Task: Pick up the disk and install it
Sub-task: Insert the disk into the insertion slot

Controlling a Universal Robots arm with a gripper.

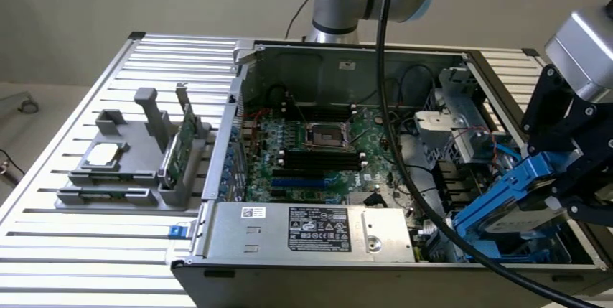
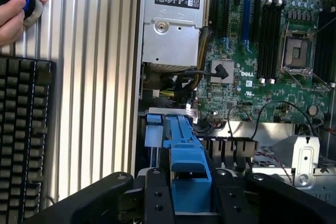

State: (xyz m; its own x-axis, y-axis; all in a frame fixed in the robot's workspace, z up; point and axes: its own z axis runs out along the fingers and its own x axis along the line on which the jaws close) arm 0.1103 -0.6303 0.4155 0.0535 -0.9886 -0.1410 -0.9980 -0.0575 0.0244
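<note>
The disk (image 1: 507, 204), a silver-grey drive with blue rails, hangs tilted over the near corner of the open computer case (image 1: 335, 53) on the exterior view's right. My gripper (image 1: 555, 197) is shut on it from above, black fingers (image 1: 575, 132) on either side. In the wrist view the disk's blue rail (image 2: 186, 148) runs out from between the fingers (image 2: 157, 198), with my gripper (image 2: 191, 195) clamped around it. The disk's lower end points down toward the drive slots (image 2: 231, 148) beside the power supply (image 2: 173, 19). The label face is mostly hidden.
The motherboard (image 1: 316, 146) fills the case floor, with black cables (image 1: 403, 179) crossing it. A metal drive cage (image 1: 469, 125) stands at the case's right. A grey fixture (image 1: 134, 168) holds a green card (image 1: 184, 139) and a silver chip (image 1: 103, 154). A hand (image 2: 13, 17) rests near a keyboard (image 2: 26, 140).
</note>
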